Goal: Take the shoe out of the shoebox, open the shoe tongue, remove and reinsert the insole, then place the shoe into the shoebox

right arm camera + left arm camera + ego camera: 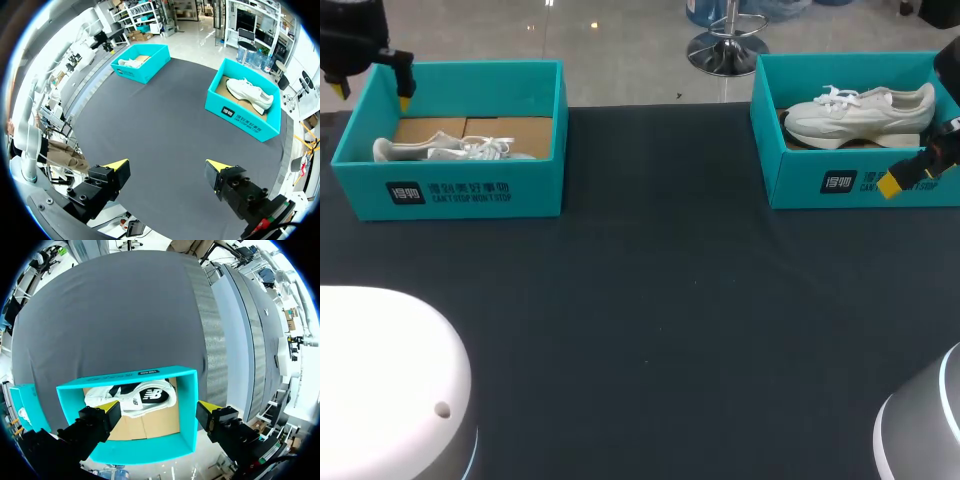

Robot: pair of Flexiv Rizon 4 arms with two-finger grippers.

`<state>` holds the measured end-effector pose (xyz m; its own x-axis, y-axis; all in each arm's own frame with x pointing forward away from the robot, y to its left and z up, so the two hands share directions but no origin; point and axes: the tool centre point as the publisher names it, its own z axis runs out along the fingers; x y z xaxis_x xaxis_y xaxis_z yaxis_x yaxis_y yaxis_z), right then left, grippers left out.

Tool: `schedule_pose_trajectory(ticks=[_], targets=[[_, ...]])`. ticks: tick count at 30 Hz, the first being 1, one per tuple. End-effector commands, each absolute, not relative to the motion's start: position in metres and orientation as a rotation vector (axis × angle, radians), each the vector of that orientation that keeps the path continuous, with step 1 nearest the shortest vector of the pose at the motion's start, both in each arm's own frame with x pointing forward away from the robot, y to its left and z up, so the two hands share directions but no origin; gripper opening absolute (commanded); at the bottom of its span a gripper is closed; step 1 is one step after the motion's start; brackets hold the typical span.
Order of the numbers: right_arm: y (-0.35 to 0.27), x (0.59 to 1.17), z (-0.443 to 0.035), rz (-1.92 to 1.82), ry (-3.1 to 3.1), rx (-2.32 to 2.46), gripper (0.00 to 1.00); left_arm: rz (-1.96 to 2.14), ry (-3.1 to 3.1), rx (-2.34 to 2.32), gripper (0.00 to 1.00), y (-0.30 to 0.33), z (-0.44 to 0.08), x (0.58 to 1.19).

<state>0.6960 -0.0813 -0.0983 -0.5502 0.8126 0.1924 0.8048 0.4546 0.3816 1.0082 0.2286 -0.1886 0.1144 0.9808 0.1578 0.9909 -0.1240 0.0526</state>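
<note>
head: fixed, high behind robot, looking down on dark grey cloth table point(650, 320) | left wrist: close above left teal cardboard shoebox point(187, 405), facing down into it | right wrist: high, far back, overlooking whole table | shared: that shoebox and table in all three

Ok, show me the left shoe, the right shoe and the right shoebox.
left shoe point(435, 150), head view, its side.
right shoe point(860, 112), head view, mid upper.
right shoebox point(800, 185), head view, front wall.

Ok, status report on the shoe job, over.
Left gripper open above left shoebox, right gripper open, short of right shoebox. Left shoe, right shoe both boxed, untouched. No obstruction seen.
</note>
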Motion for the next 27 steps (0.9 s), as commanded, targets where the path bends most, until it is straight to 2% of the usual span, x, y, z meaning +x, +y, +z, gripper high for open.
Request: schedule_pose_trajectory(ticks=[1,5,11,18,27], targets=[[-0.084,0.706,-0.096,0.587,2.683,1.511,1.0,-0.244,-2.037,-2.3,1.0,0.23,-0.189,1.006],[-0.105,0.748,-0.094,0.299,2.669,1.593,1.0,-0.244,-2.037,-2.3,1.0,0.23,-0.189,1.006],[-0.144,0.814,-0.093,0.198,2.501,1.764,1.0,-0.244,-2.037,-2.3,1.0,0.23,-0.189,1.006],[-0.179,0.884,-0.116,0.086,2.384,1.864,1.0,-0.244,-2.037,-2.3,1.0,0.23,-0.189,1.006],[-0.2,0.945,-0.146,-0.004,2.302,1.998,1.0,-0.244,-2.037,-2.3,1.0,0.23,-0.189,1.006]])
